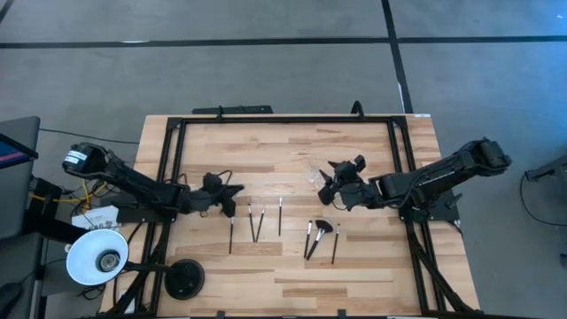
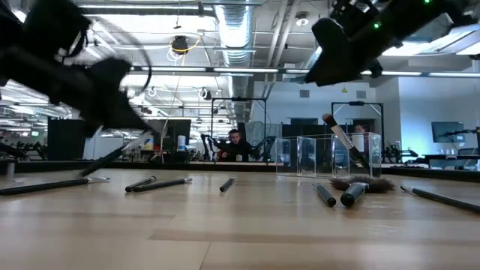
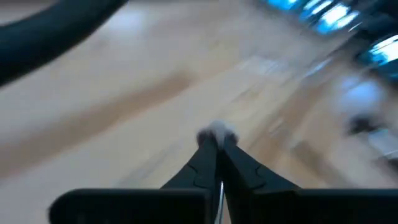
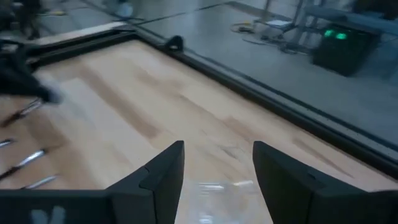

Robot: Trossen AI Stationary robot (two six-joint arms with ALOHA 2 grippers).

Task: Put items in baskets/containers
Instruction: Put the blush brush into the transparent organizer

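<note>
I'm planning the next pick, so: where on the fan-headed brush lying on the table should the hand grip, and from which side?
Probably the thin handle just behind the head of the fan brush, coming straight down from above with the fingers across it. It lies flat on the table, its bristles look wide and soft, and its tail end runs close to a neighbouring brush.

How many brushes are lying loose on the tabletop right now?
7: four brushes by the left gripper, three including the fan brush by the right gripper. Another stands in the cup; the left gripper may hold one.
</note>
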